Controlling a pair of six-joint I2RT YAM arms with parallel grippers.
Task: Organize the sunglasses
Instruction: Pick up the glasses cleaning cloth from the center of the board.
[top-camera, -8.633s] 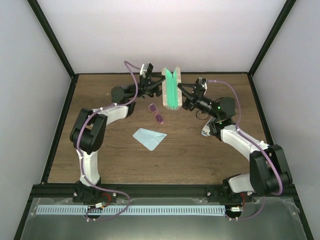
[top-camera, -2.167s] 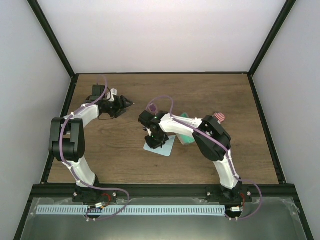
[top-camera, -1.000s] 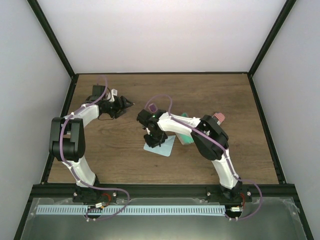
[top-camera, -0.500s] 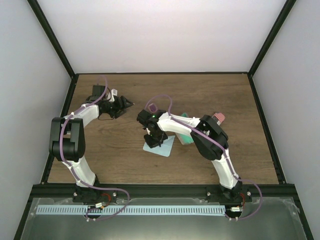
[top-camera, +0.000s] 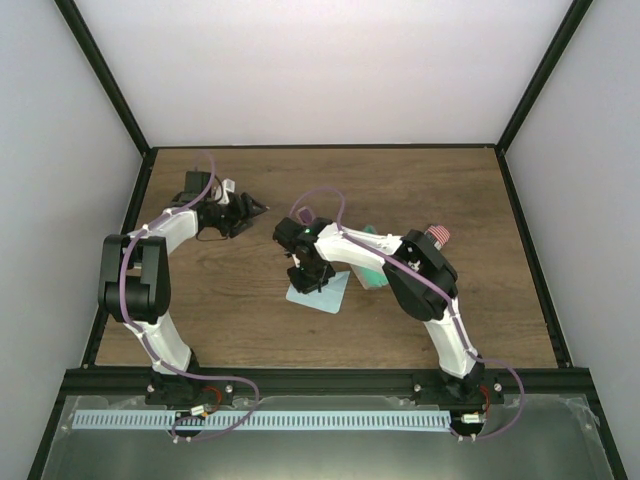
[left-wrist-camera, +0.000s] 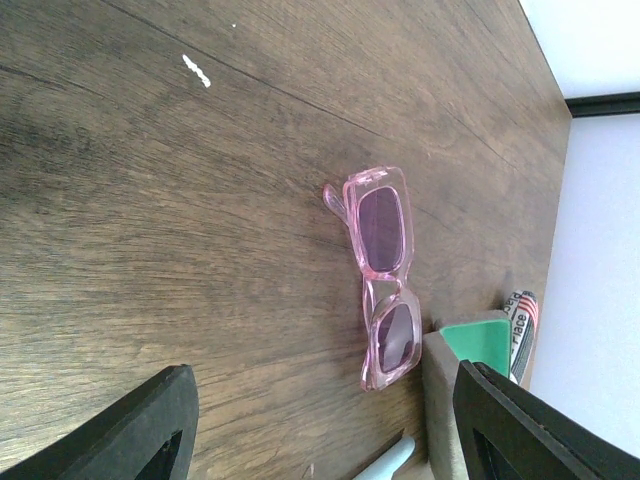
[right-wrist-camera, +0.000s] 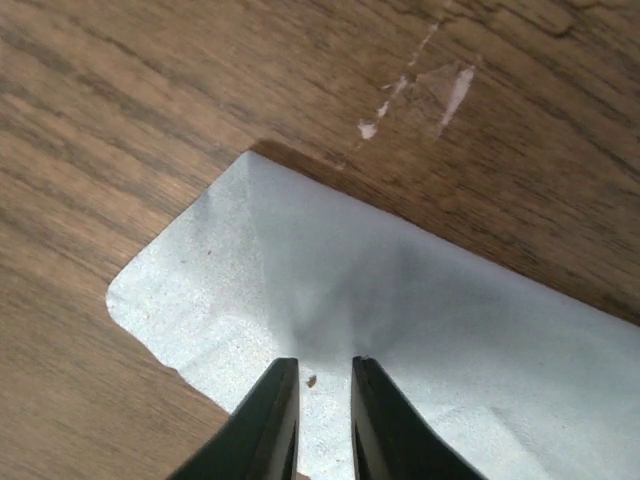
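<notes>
Surface: wooden worktop (top-camera: 450, 190), white walls around.
Sunglasses (left-wrist-camera: 385, 275): pink-tinted, flat mid-worktop; long axis runs roughly rear edge to near edge, one end just beside green-lined case (left-wrist-camera: 478, 345).
Left gripper (top-camera: 260, 207): jaws wide, empty, facing the sunglasses.
Right gripper (right-wrist-camera: 325, 372): jaws narrow, over light blue cloth (right-wrist-camera: 400, 290).

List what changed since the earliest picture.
The green-lined case was let go and now lies nearer the arms' bases. The left claw drew back left, open and empty. The right claw came down over the light blue cloth, its fingertips slightly apart. The pink sunglasses lie about where they were.
</notes>
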